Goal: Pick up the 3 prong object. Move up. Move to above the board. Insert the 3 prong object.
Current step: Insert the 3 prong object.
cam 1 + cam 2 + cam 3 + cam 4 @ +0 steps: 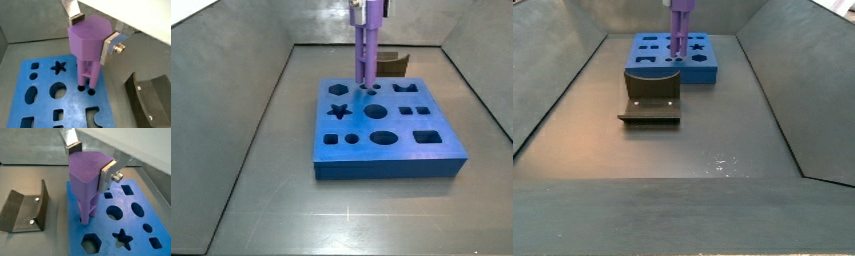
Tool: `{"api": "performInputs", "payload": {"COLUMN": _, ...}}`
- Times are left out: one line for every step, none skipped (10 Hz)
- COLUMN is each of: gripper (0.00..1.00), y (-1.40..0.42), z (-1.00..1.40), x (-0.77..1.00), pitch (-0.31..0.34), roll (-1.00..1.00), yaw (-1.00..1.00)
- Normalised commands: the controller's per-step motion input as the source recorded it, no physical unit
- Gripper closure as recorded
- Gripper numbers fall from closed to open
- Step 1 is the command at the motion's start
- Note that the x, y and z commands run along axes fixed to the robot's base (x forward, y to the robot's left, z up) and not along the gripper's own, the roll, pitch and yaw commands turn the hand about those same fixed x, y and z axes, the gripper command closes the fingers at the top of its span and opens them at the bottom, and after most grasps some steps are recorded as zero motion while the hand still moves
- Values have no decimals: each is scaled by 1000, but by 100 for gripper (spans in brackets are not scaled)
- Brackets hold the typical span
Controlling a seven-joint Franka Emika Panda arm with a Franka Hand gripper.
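the pincer [93, 34] is clamping the top of the 3 prong object [87, 55], holding it upright over the board [40, 107]. in both wrist views its prongs are reaching down to small round holes near the board's edge; how deep they are sitting i cannot tell. the fixture [23, 208] is standing on the bench [660, 150] just beside the board.

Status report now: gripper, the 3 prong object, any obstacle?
Gripper shut on the 3 prong object, upright above the board. Prong tips at the small round holes; depth cannot be judged. Fixture beside the board, not in the way.
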Motion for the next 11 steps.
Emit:
{"api": "performInputs", "payload": {"gripper": 100, "y": -6, "z": -71, "x": 51, "pitch": -16, "roll": -50, "yaw": -129}}
{"api": "performInputs", "payload": {"gripper": 100, "y": -29, "z": -137, "x": 163, "pitch": -33, "roll": -73, "yaw": -203}}
{"api": "performInputs", "payload": {"gripper": 100, "y": -54, "z": -163, "x": 186, "pitch": -37, "roll": -76, "yaw": -191}}
{"api": "performInputs", "payload": {"gripper": 100, "y": -37, "z": -137, "x": 117, "pitch": -27, "roll": -71, "yaw": -129}}
{"api": "performInputs", "payload": {"gripper": 100, "y": 0, "z": 0, "x": 26, "pitch": -3, "roll": -17, "yaw": -123}}
{"api": "performInputs", "payload": {"gripper": 100, "y": 0, "z": 0, "x": 0, "pitch": -4, "roll": -6, "yaw": 0}}
{"api": "performInputs", "payload": {"gripper": 100, "y": 9, "z": -223, "x": 26, "pitch": -10, "roll": -13, "yaw": 0}}
{"api": "performInputs", "payload": {"gripper": 100, "y": 23, "z": -277, "x": 100, "pitch": -34, "roll": -51, "yaw": -103}}
{"api": "performInputs", "payload": {"gripper": 100, "y": 29, "z": -186, "x": 0, "pitch": -17, "roll": -10, "yaw": 0}}
{"api": "performInputs", "payload": {"gripper": 100, "y": 0, "z": 0, "x": 0, "pitch": 0, "roll": -6, "yaw": 0}}
{"api": "performInputs", "payload": {"gripper": 100, "y": 0, "z": -231, "x": 231, "pitch": -54, "roll": -99, "yaw": -249}}
